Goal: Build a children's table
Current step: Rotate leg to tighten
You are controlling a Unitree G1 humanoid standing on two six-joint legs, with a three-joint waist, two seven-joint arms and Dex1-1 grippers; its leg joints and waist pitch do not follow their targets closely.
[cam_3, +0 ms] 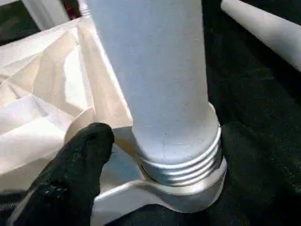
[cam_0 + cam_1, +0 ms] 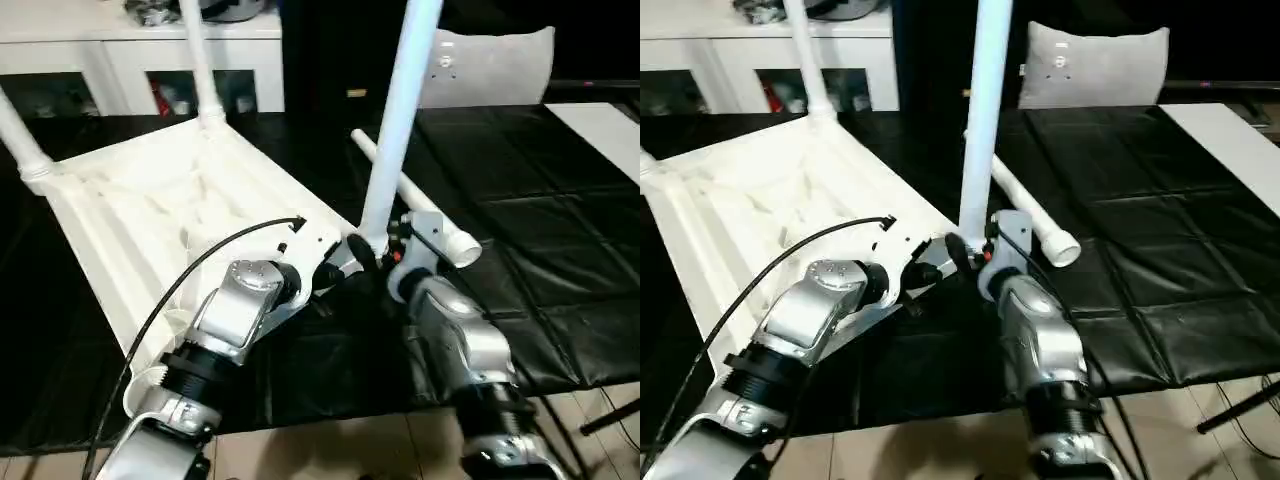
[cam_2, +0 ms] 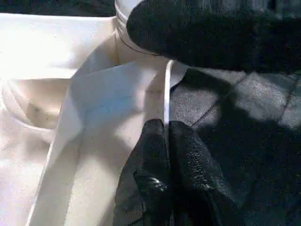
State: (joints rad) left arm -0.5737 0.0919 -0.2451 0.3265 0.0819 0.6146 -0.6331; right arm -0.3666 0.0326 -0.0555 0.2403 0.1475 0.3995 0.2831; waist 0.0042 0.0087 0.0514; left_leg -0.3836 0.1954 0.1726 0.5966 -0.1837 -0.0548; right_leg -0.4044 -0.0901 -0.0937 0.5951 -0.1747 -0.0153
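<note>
The tabletop (image 2: 190,200) lies upside down, its near-corner leg (image 2: 398,120) upright just before the spread right pincer (image 2: 372,262), while the left pincer (image 3: 167,141) pinches the rim.

Both silver forearms are extended forward and angled toward each other, so that the two wrists nearly meet. The left gripper (image 3: 165,141) is pressed shut, its two black fingers (image 3: 146,160) lying side by side. The right gripper (image 2: 372,262) is pointed forward; one black finger (image 1: 70,169) is seen beside the wrist camera's line.
</note>
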